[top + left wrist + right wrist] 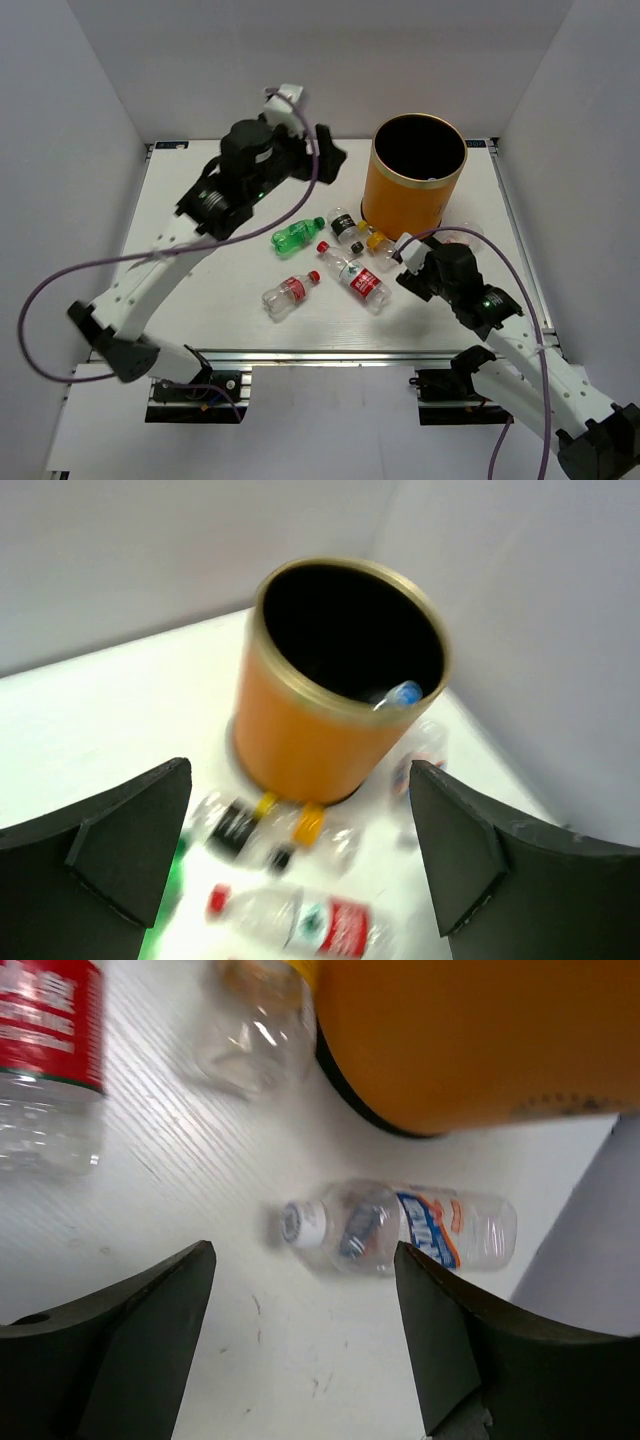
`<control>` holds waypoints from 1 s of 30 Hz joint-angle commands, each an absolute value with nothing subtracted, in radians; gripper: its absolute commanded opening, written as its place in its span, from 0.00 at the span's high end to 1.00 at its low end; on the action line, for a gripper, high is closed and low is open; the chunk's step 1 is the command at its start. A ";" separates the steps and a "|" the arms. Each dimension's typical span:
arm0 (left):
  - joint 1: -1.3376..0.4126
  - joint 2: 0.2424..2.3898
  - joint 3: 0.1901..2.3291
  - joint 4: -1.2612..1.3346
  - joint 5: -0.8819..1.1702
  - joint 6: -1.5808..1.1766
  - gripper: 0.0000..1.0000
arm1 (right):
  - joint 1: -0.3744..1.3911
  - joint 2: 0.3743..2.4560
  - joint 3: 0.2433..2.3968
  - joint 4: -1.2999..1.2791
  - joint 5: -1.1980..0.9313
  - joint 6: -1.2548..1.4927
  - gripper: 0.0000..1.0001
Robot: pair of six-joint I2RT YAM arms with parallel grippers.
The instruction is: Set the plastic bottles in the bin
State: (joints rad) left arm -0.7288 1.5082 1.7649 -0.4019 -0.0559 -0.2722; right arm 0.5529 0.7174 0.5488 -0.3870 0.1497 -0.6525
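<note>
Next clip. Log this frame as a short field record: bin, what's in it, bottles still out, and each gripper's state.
bin: orange, upright
inside bin: one bottle visible
bottles outside: six, namely green bottle, black-capped bottle, yellow-capped bottle, two red-capped bottles, white-capped bottle
left gripper: open, empty, raised left of bin
right gripper: open, empty, over white-capped bottle

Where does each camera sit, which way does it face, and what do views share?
Top external: above, behind the robot, looking down on the white table; left arm and right arm show.
Left wrist: raised, looking down into the tall orange cylindrical bin; open left gripper frames it.
Right wrist: low, facing a clear white-capped plastic bottle lying beside the bin; open right gripper below.
Shared: all show the bin.
</note>
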 commanded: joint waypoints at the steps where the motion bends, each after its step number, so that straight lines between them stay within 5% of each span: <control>1: -0.733 1.389 1.562 -0.563 -0.204 -0.177 0.01 | 0.515 0.753 0.591 -0.400 0.275 -0.526 0.23; 5: -0.733 1.228 1.271 -0.511 -0.232 -0.141 0.01 | 0.448 0.775 0.581 -0.410 0.265 -0.537 0.14; 10: -0.733 1.057 1.027 -0.394 -0.149 -0.087 0.01 | 0.353 0.735 0.529 -0.247 0.253 -0.898 0.10; 16: -0.723 0.979 0.947 -0.403 -0.130 -0.040 0.01 | 0.125 0.814 0.654 -0.391 -0.072 -1.296 0.10; 22: -0.713 0.927 0.916 -0.449 -0.161 -0.015 0.01 | -0.113 1.026 0.821 -0.587 -0.337 -1.647 0.25; 30: -0.713 0.896 0.894 -0.440 -0.140 -0.005 0.01 | -0.261 1.161 0.784 -0.624 -0.394 -2.067 0.26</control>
State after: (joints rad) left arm -0.7193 0.9035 0.9024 -0.4442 -0.1463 -0.0181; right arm -0.2314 1.1370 0.7872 -0.5789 -0.3061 -1.8145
